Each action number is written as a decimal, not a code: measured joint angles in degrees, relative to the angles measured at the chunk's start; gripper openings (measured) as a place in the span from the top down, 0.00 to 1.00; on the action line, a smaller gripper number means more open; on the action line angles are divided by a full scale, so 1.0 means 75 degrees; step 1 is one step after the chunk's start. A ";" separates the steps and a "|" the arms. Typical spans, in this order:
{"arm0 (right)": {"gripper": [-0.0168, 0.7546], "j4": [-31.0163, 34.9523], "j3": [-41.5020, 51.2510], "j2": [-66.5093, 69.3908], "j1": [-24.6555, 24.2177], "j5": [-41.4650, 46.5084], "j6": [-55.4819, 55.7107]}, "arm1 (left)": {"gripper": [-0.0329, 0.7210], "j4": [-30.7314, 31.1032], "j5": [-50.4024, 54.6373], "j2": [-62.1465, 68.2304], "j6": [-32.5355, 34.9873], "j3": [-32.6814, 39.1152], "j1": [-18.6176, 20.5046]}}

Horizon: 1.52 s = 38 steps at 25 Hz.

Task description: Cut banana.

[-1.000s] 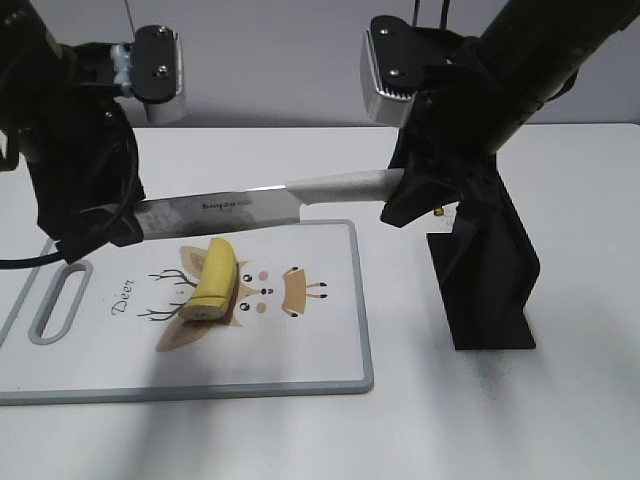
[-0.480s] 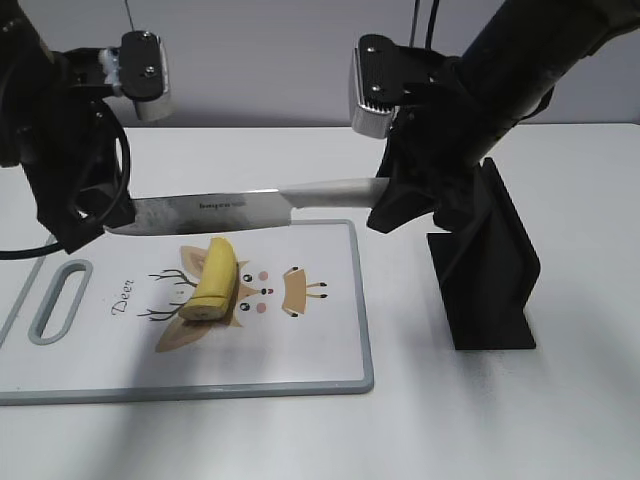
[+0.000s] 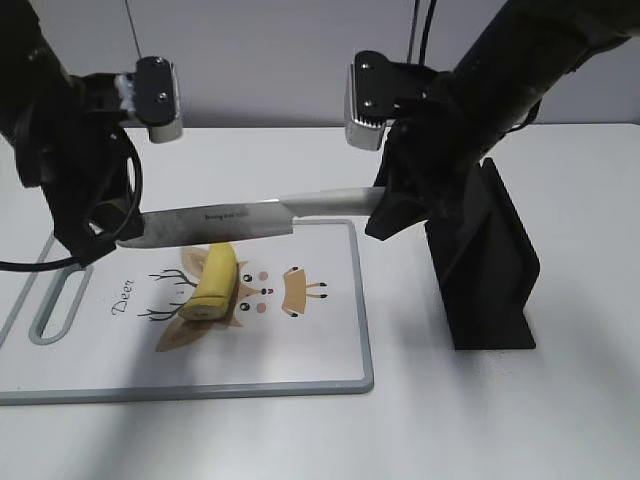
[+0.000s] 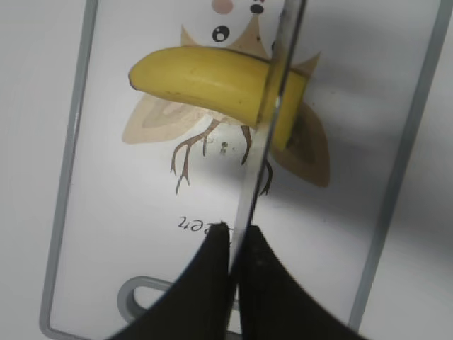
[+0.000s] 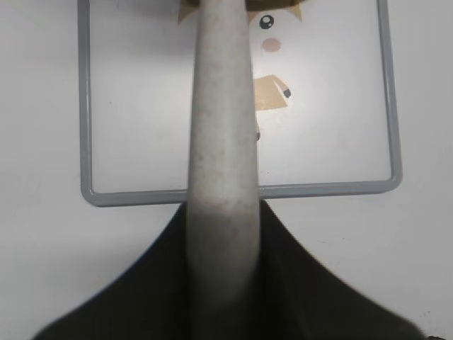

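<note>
A yellow banana [image 3: 215,281] lies on the white cutting board [image 3: 300,350] with the deer drawing. A knife [image 3: 230,217] with a steel blade and white handle [image 3: 335,201] hangs level just above the banana's far end. My right gripper [image 3: 385,205] is shut on the handle, which runs up the middle of the right wrist view [image 5: 221,142]. My left gripper [image 3: 112,232] is shut on the blade tip. In the left wrist view the blade [image 4: 272,120] crosses the banana [image 4: 205,81] near its cut end, pinched at my left gripper [image 4: 237,244].
A black knife stand [image 3: 490,275] sits on the white table right of the board. The board has a grey rim and a handle slot [image 3: 60,300] at its left end.
The knife has come down a little and tilted, its tip end lower, so the blade now overlaps the banana's far end. Both arms shifted slightly with it.
</note>
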 joint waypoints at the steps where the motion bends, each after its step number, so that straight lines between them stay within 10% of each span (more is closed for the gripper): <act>1: 0.77 -0.0020 0.0000 0.0108 0.0000 -0.0010 0.0008 | 0.95 -0.0006 -0.0075 0.0067 -0.0007 0.0059 0.0000; 38: 0.76 -0.0380 -0.0009 0.1404 0.0000 -0.0570 -0.0008 | 0.95 -0.0193 -0.0786 0.0959 -0.0034 0.0354 0.0010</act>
